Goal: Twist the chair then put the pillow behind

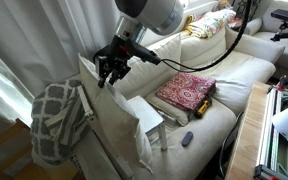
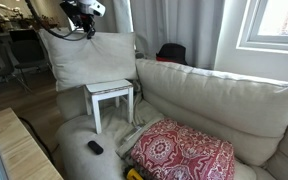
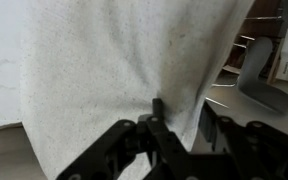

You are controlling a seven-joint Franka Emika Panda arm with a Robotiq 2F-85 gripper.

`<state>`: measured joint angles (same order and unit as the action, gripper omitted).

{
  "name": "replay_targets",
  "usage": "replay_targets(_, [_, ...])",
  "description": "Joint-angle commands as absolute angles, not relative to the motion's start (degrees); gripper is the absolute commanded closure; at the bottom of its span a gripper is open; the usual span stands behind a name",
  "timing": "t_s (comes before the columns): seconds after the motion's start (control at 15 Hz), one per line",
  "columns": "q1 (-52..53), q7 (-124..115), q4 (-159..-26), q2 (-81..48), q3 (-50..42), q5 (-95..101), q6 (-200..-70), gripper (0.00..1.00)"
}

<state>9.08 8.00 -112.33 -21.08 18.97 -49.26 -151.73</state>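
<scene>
The large cream pillow point(image 1: 109, 120) stands upright on the sofa end, directly behind the small white chair point(image 1: 146, 112). In another exterior view the pillow point(image 2: 89, 58) rises behind the chair point(image 2: 109, 91), whose seat faces the sofa front. My gripper point(image 1: 109, 68) is at the pillow's top edge, also shown in an exterior view point(image 2: 84, 25). In the wrist view the fingers point(image 3: 182, 112) are opening at a creased fold of pillow fabric point(image 3: 104, 60).
A red patterned cushion point(image 1: 187, 90) point(image 2: 184, 150) lies on the cream sofa seat point(image 2: 214, 95). A grey-and-white lattice throw point(image 1: 56, 120) lies beside the sofa arm. A small dark object point(image 2: 95, 147) lies near the chair. A wooden table point(image 2: 24, 150) stands in front.
</scene>
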Motion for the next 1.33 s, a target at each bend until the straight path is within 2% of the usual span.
replay_targets(0.0, [9.7,7.4,-111.2,-20.9,18.7,-51.3,-152.7,0.3])
replay_targets(0.27, [10.3,4.9,-111.0,-19.5,16.9,-48.3,-152.1,0.01])
replay_targets(0.67, [8.9,-5.4,-111.5,-13.5,10.8,-33.2,-140.9,0.0])
replay_targets(1.27, [4.0,-2.4,-106.3,-0.2,6.0,-27.3,-116.7,0.0])
